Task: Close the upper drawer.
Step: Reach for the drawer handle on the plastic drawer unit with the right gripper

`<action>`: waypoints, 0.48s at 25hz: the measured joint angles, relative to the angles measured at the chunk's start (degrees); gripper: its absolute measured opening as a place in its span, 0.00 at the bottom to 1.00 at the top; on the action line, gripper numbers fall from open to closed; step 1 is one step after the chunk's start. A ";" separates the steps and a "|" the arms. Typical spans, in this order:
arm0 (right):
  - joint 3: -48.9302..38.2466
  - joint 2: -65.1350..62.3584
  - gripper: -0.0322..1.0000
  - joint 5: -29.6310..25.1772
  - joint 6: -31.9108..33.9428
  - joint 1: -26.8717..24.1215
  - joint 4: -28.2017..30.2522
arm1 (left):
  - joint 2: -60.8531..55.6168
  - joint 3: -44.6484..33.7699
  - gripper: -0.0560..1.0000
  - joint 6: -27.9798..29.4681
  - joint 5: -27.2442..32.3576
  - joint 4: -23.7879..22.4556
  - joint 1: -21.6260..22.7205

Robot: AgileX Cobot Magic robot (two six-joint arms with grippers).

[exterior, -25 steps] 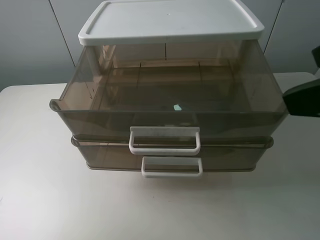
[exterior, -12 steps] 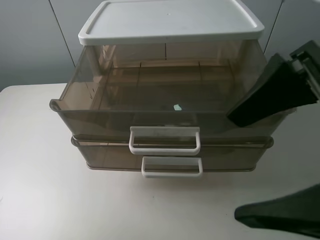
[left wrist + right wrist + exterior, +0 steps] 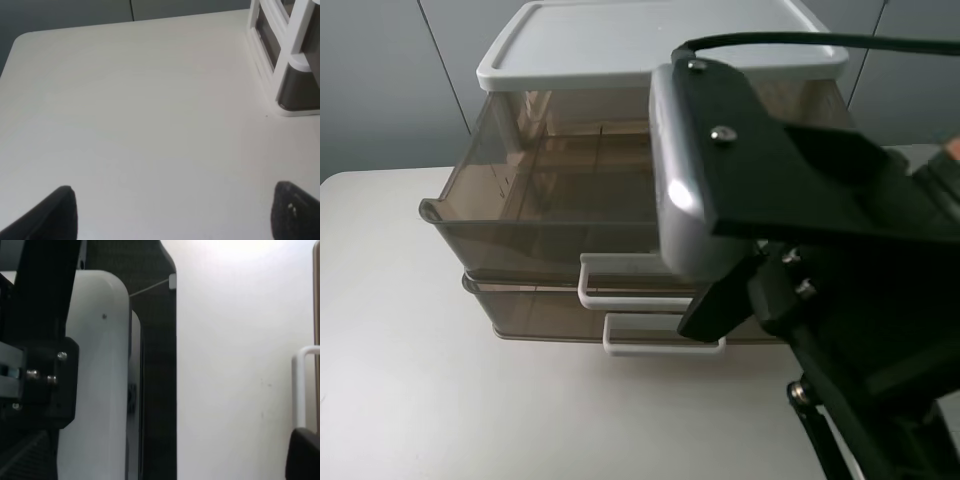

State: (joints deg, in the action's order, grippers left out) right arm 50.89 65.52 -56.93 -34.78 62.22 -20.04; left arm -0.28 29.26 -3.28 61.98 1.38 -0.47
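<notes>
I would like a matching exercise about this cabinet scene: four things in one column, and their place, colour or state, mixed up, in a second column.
Things:
1. upper drawer
2. lower drawer
3. cabinet top
4. left pincer

Descriptions:
a. white
b. open, holding nothing
c. pulled far out
d. bottom level

Pairs: 1-c; 2-d; 3-a; 4-b

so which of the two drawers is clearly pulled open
The upper drawer: it juts out from under the white lid, so you see down into it. The lower drawer sits beneath it.
</notes>
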 joint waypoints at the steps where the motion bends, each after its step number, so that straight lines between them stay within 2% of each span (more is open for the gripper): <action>1: 0.00 0.88 0.71 0.43 -0.08 0.00 0.00 | 0.00 0.00 0.75 0.00 0.00 0.00 0.00; 7: 0.00 5.16 0.71 1.40 -0.08 0.12 1.68 | 0.00 0.00 0.75 0.00 0.00 0.00 0.00; 12: -0.30 5.96 0.71 2.88 -0.08 4.37 7.49 | 0.00 0.00 0.75 0.00 0.00 0.00 0.00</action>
State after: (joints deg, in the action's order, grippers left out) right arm 50.59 71.48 -54.05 -34.86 66.59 -12.55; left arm -0.28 29.26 -3.28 61.98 1.38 -0.47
